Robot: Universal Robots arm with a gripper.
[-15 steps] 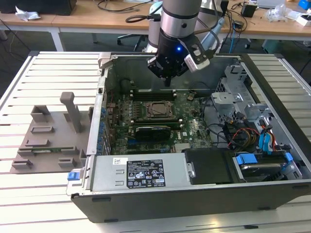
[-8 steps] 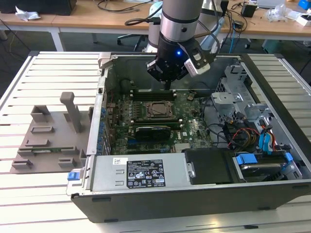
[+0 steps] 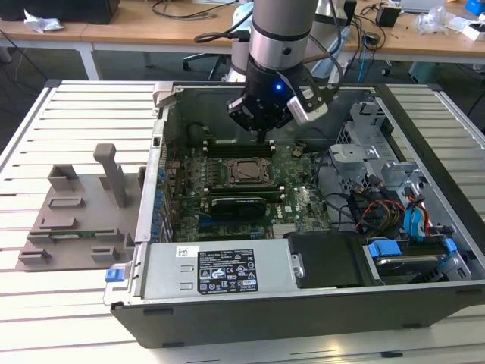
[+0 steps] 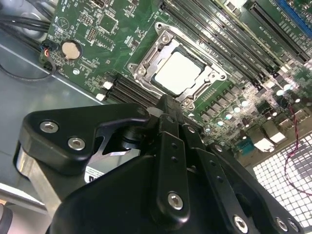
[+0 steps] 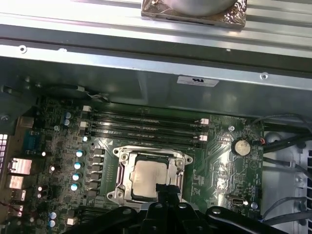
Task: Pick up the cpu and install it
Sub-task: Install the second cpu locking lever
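Observation:
The cpu (image 3: 248,171), a pale silvery square, lies flat inside the metal socket frame (image 3: 248,161) on the green motherboard of the open computer case. In both wrist views the cpu (image 4: 178,75) (image 5: 148,178) sits level within the frame's opening. My gripper (image 3: 263,136) hangs above the board just behind the socket, over the memory slots. Its black fingers (image 4: 168,117) are pressed together with nothing between them, and their tip (image 5: 165,189) overlaps the cpu's near edge in the first wrist view. I cannot tell whether the tip touches the chip.
A long black expansion card (image 3: 239,205) lies in front of the socket. Memory slots (image 5: 146,124) run behind it, and a coin cell (image 5: 240,146) sits beside them. The drive cage (image 3: 364,144), loose cables (image 3: 379,212) and the power supply (image 3: 220,269) crowd the case. A grey fixture (image 3: 76,212) stands outside.

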